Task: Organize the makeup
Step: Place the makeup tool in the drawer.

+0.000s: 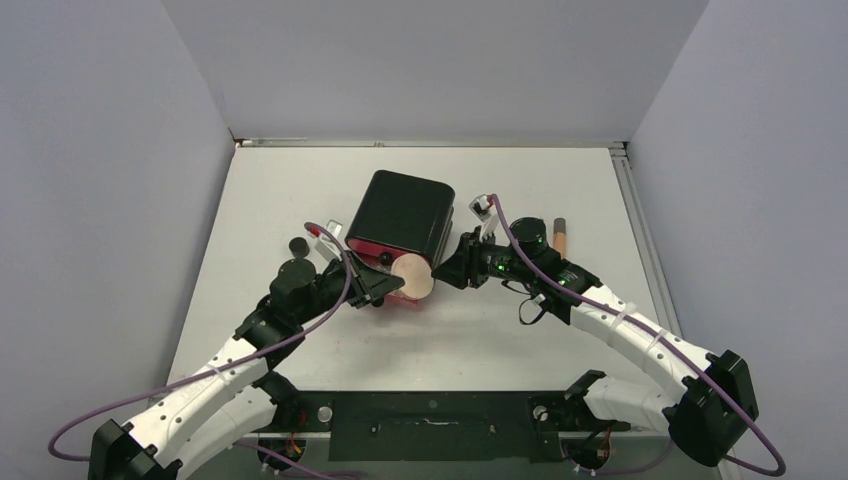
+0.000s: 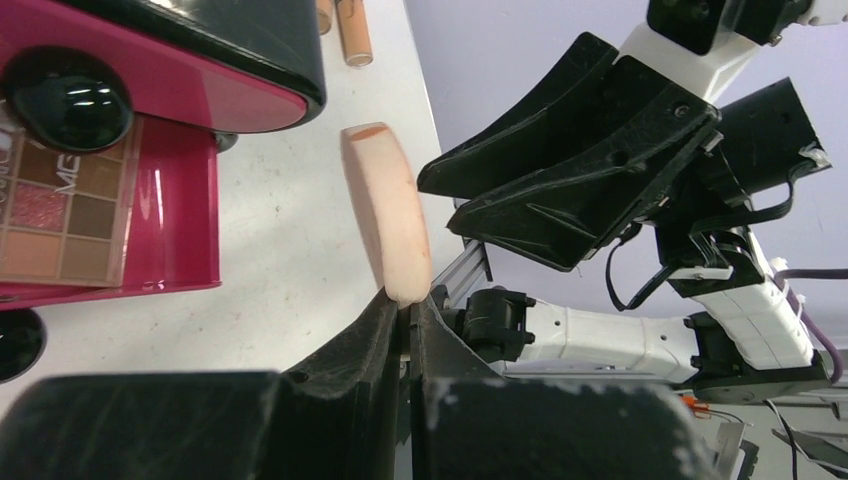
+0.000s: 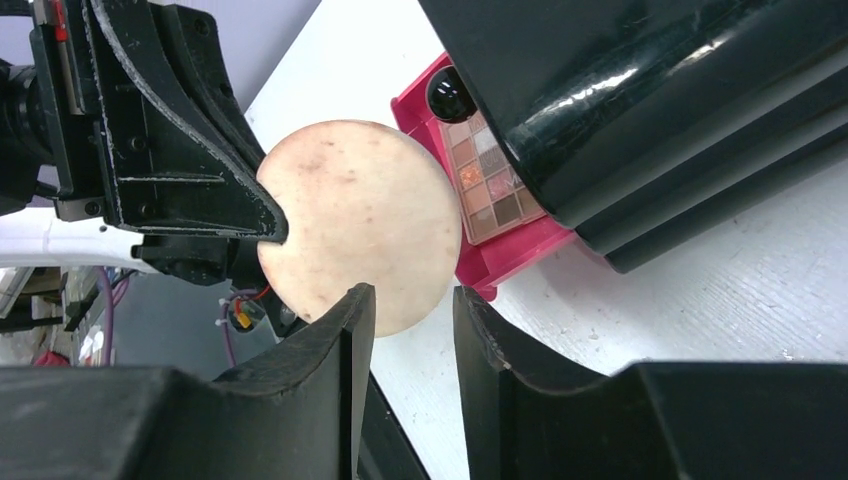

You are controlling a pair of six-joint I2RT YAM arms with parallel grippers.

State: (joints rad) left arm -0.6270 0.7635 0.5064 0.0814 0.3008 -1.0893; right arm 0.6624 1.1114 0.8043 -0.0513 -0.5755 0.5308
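- Peach disc (image 3: 360, 220) held in the air over the front of the pink drawer (image 3: 520, 248), pinched at its rim by the left tool (image 2: 405, 305).
- Right tool (image 3: 412, 305), jaws parted, sat at the disc's opposite rim, gripping nothing.

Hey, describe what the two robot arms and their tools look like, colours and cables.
The left arm and right arm have white shells with black joints; a purple cable runs along each. The left tool and right tool have matte black, wedge-shaped fingers. Small green lights glow on the right wrist.
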